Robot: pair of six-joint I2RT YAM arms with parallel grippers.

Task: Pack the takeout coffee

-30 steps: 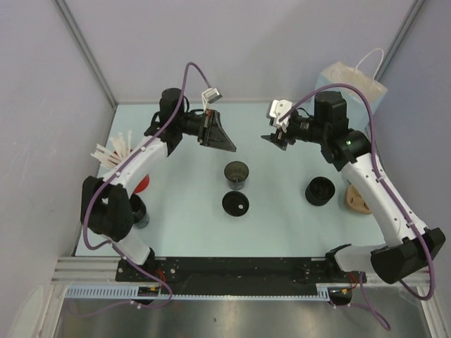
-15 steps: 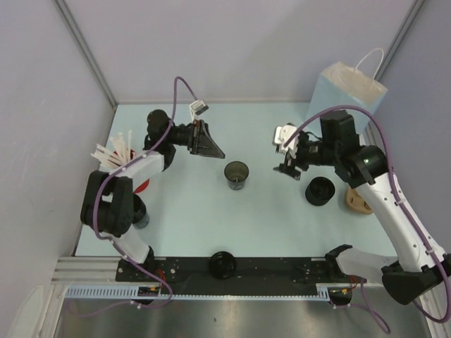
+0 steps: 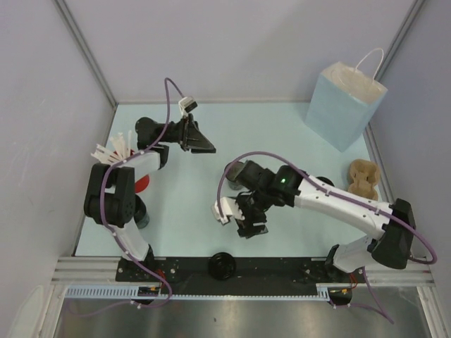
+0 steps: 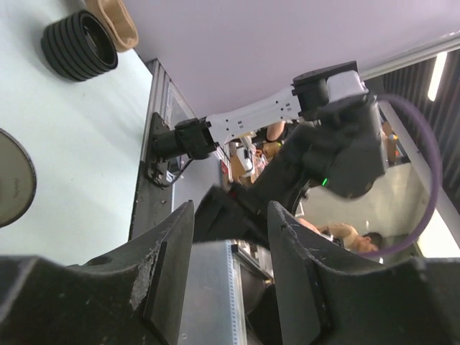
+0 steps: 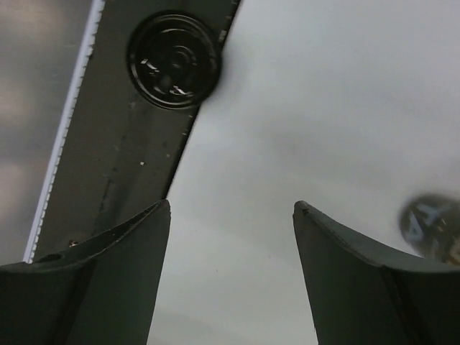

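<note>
Right gripper, jaws wide apart and holding nothing, hangs over the near edge of the table. It points down toward the lid, which lies off the table on the dark rail in front of the arm bases. Left gripper is also parted and empty, raised at the far left of the table, well apart from the task's things. We see the cup standing upright and uncovered near the middle of the table, partly hidden behind the right arm. The bag stands at the far right corner, well apart from the cup; we cannot see inside it. The carrier lies near the right edge. We judge the task barely begun: the lid is not yet on the cup and the cup is not yet in the bag. What is left is to lift the lid off the rail, press it onto the cup, and carry the closed cup into the bag.
</note>
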